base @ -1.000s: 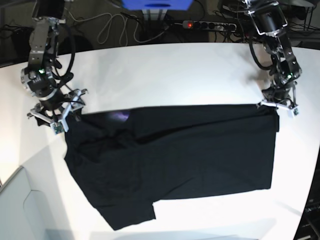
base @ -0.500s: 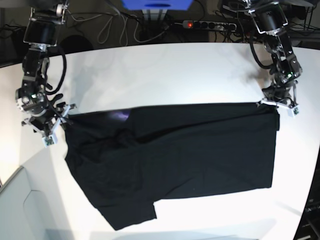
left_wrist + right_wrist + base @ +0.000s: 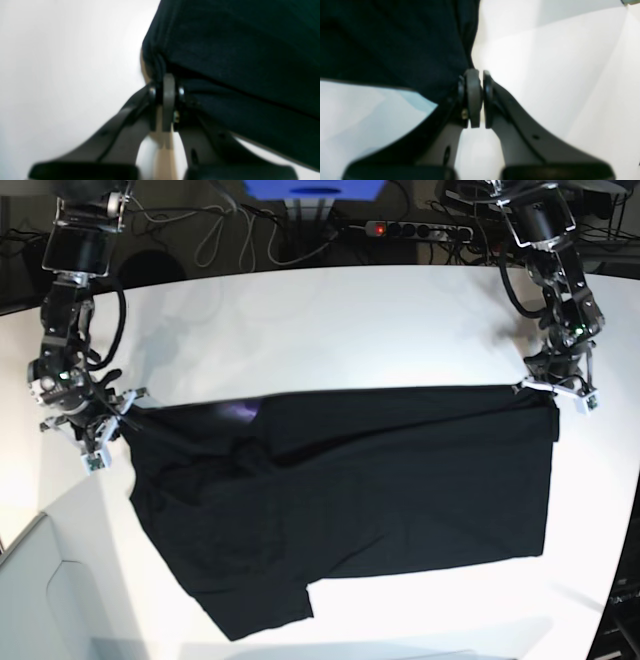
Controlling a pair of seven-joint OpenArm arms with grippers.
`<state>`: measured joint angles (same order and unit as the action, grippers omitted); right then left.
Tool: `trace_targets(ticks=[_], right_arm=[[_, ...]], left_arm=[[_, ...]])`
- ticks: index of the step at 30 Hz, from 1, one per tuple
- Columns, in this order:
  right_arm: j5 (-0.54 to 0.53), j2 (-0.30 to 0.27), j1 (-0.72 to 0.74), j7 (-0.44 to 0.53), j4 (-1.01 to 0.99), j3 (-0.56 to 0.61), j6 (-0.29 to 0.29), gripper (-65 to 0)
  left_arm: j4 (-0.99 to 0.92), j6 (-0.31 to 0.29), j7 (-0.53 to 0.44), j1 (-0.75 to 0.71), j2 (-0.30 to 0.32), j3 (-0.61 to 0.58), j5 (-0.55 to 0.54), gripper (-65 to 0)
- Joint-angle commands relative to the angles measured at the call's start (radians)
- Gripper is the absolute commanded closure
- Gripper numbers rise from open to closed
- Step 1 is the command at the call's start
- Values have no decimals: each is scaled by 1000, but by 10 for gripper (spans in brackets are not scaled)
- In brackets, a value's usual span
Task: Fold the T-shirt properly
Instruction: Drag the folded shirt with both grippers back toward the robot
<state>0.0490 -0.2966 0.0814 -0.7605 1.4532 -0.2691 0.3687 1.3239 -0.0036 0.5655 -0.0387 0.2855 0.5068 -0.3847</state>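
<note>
While the T-shirt (image 3: 350,500) lies folded in half, plain black side up, across the white desk (image 3: 330,330), both far corners are pinched. Right tool (image 3: 100,418), wide open a sec ago beside the sleeve-end corner, is now clamped shut on the cloth edge, as seen in the right wrist view (image 3: 475,75). Left tool (image 3: 560,392) is unchanged, shut on the opposite corner (image 3: 160,67). With both corners secured, a lift-and-fold pass is judged ready to begin; one lengthwise fold is already made.
</note>
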Motion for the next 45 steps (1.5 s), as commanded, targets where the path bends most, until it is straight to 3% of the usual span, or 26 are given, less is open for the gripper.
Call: trace_targets(ticks=[1, 8, 14, 18, 25, 27, 31, 32, 37, 45], right_arm=[[-5, -22, 14, 12, 36, -6, 8, -1], [-7, -19, -56, 6, 208, 0, 8, -21], [-4, 7, -48, 19, 120, -5, 8, -279], [-7, 9, -4, 19, 8, -5, 8, -342], [-7, 9, 25, 19, -56, -3, 8, -309], [-7, 9, 22, 19, -72, -2, 8, -242], [-7, 6, 19, 19, -113, -5, 8, -26], [-7, 4, 13, 17, -113, -5, 8, 0], [-7, -26, -47, 19, -22, -5, 8, -4], [-5, -95, -191, 8, 263, -22, 8, -4]], left_arm=[[21, 4, -9, 9, 19, 3, 2, 0], [21, 4, -9, 9, 19, 3, 2, 0], [21, 4, -9, 9, 21, 3, 2, 0], [21, 4, -9, 9, 21, 3, 2, 0], [21, 4, -9, 9, 21, 3, 2, 0], [21, 4, -9, 9, 21, 3, 2, 0], [21, 4, -9, 7, 21, 3, 2, 0], [21, 4, -9, 7, 21, 3, 2, 0], [55, 4, -6, -19, 21, 3, 2, 0], [265, 7, 3, -126, 21, 3, 2, 0]])
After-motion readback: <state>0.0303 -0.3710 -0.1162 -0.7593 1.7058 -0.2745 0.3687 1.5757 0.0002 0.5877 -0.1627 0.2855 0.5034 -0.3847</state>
